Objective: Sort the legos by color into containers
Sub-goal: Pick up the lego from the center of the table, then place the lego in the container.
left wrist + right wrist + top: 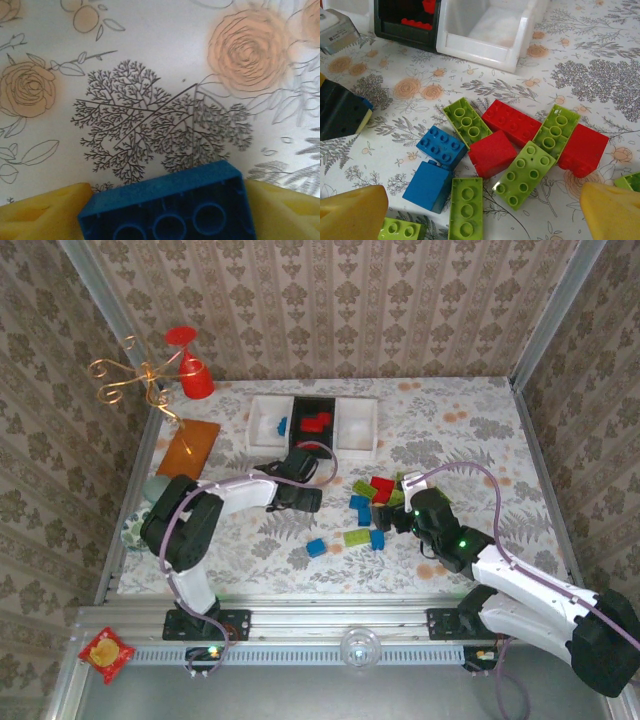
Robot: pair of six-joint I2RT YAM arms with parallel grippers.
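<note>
Over at the left gripper (169,197): clamped snug on a glossy blue brick (165,210) between spongy yellow fingers (45,212), hollow underside and round tubes facing the lens, hanging above the matte floral tablecloth (150,75) just short of the black bin (327,403). On to the right gripper (482,200): spread wide, gripping nothing, poised over the loose heap of legos (515,145), studded red, lime and blue blocks, jumbled and touching. Beyond, red pieces down inside that boxy black bin, with smooth white bins (358,430) flanking it, one holding blue.
</note>
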